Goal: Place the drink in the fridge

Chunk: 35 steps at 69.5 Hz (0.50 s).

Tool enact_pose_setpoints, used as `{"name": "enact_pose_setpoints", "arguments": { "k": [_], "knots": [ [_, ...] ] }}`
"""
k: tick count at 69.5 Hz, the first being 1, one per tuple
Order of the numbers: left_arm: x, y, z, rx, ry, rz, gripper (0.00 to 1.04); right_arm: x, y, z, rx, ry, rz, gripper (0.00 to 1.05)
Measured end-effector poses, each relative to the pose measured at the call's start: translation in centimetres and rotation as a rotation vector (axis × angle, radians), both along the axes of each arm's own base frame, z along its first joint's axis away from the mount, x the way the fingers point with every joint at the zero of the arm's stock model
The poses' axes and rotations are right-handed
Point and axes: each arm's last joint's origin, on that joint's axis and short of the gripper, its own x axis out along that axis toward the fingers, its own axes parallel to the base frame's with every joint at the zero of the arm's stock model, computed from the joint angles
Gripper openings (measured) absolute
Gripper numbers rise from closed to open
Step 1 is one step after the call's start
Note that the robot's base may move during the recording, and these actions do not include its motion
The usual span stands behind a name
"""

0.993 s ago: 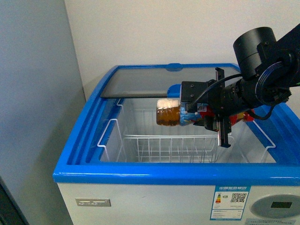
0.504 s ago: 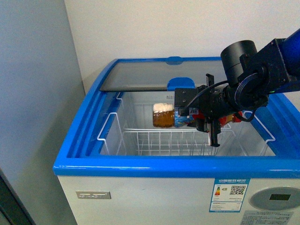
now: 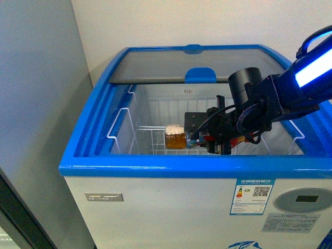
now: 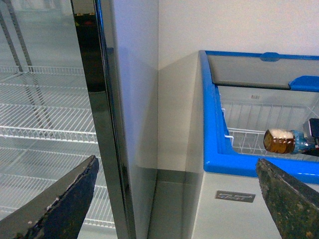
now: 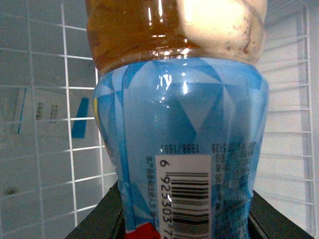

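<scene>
The drink [image 3: 175,137], amber-brown with a white end, lies sideways below the blue rim [image 3: 155,165] of the white fridge, just over a white wire basket [image 3: 148,139]. My right gripper [image 3: 205,136] is shut on its blue-labelled end. In the right wrist view the drink [image 5: 184,124] fills the frame, barcode toward the camera, with the right gripper [image 5: 184,219] clamping it from both sides. The left gripper [image 4: 175,163] hangs open with nothing in it, outside the fridge [image 4: 212,124] near its front left corner. From there the drink [image 4: 280,140] shows inside the opening.
The glass sliding lid [image 3: 192,65] covers the back half of the fridge. A tall grey glass-door cabinet [image 4: 45,99] with wire shelves stands close on the left, its side panel [image 3: 36,104] beside the fridge. A white wall runs behind.
My right arm has carried the drink down from above the rim into the fridge opening, toward the wire basket. The gripper stayed shut on it.
</scene>
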Motion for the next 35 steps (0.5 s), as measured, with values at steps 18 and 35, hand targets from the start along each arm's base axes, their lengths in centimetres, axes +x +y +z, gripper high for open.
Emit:
{"name": "enact_pose_setpoints", "arguments": {
  "k": [18, 35],
  "knots": [
    [0.0, 0.0, 0.0, 0.000, 0.000, 0.000, 0.97, 1.2, 0.1, -2.3, -0.024, -0.013, -0.002, 0.39],
    [0.0, 0.0, 0.0, 0.000, 0.000, 0.000, 0.97, 2.3, 0.2, -4.7, -0.041, 0.013, -0.029, 0.39]
  ]
}}
